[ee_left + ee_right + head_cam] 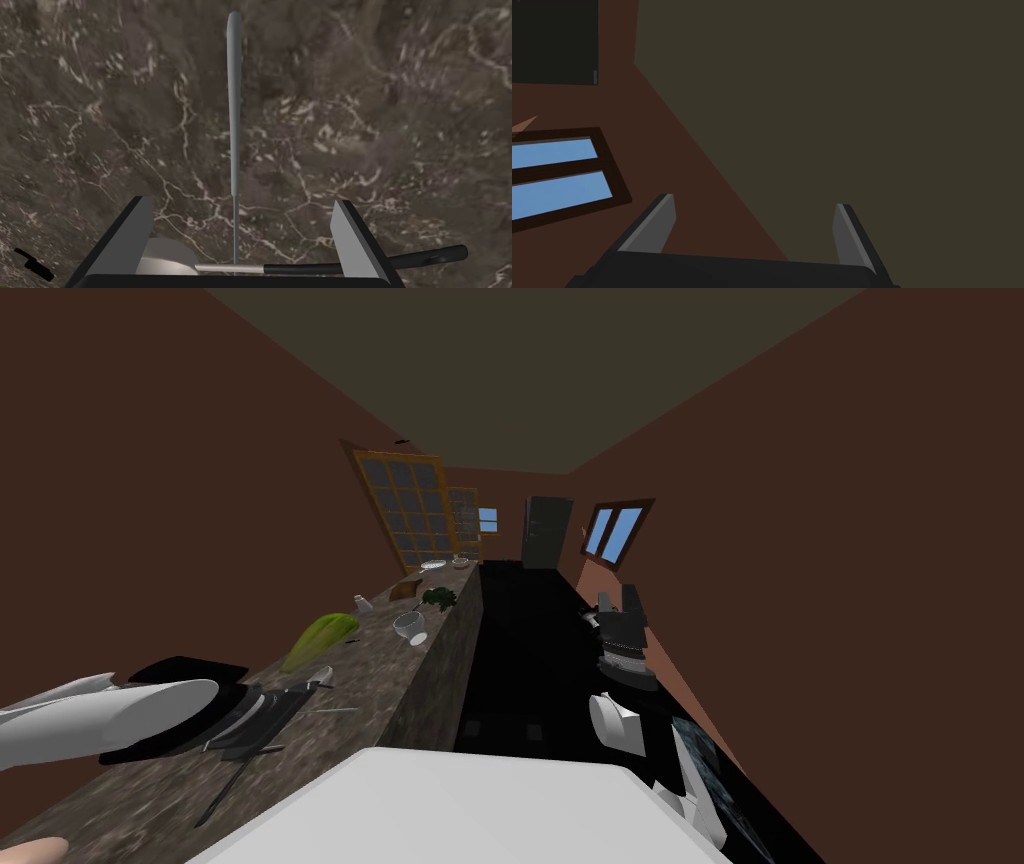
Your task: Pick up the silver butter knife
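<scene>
The butter knife [234, 125] is a slim grey blade lying flat on the brown marbled counter [390, 130]. It runs straight away from my left gripper [242, 200], its rounded end farthest off. That gripper hangs open just above the counter with the knife's thin end between its fingers, touching neither. In the head view my left gripper [312, 686] is over the near part of the counter [400, 658], with a thin pale line [335, 710] beside it that may be the knife. My right gripper [620, 598] is raised off to the right, open [754, 200] and holding nothing.
A black-handled utensil [350, 267] lies crosswise under the left gripper, next to a pale rounded piece [167, 255]. Farther along the counter are a green leafy thing [318, 638], a tipped white cup [410, 628] and dark greens [438, 598]. The counter's edge [445, 678] drops to a black area.
</scene>
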Available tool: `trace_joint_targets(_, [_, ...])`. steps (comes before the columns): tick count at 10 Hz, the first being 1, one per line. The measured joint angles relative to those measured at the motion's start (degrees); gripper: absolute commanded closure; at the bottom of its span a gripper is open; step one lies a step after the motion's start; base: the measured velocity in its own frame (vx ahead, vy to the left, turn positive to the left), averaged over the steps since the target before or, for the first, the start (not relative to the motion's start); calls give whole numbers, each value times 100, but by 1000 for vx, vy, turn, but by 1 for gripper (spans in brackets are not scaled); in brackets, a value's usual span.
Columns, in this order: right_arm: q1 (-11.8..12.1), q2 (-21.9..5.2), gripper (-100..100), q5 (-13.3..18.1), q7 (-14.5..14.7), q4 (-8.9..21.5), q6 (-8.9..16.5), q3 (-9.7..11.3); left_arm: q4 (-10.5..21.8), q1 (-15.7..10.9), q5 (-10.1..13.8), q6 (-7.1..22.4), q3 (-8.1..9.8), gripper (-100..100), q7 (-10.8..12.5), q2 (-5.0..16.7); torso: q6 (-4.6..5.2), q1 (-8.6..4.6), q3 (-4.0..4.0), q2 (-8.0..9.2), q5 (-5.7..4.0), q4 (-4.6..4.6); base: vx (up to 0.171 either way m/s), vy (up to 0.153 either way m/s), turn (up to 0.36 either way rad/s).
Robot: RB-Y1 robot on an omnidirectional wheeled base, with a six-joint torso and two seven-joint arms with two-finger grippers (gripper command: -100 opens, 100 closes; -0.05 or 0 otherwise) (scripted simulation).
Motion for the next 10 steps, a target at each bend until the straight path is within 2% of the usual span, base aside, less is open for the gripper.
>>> trace_joint_targets(1, [0, 0, 0, 0, 0, 0, 0, 0, -87, -57, -126, -65, -108, -100, 116, 24, 1, 2, -3, -5, 1, -2, 40, 36, 83])
trace_joint_targets(4, [0, 0, 0, 0, 0, 0, 0, 0, -345, -113, -445, -209, -275, -100, 416, 78, 2, 5, -5, -8, 2, -3, 38, 29, 85])
trace_joint_targets(7, [0, 0, 0, 0, 0, 0, 0, 0, -654, -270, -866, -405, -586, -100, 815, 162, 3, 7, -7, -11, 2, -3, 41, 28, 95])
trace_joint_targets(8, [-1, 0, 0, 0, 0, 0, 0, 0, -667, -271, -882, -419, -593, 100, 842, 164, 4, 1, -4, -4, 1, -2, 0, 0, 0])
trace_joint_targets(10, [-1, 0, 0, 0, 0, 0, 0, 1, -665, -271, -880, -418, -592, 100, 840, 164, 4, -4, 3, 6, -1, 1, 0, 0, 0])
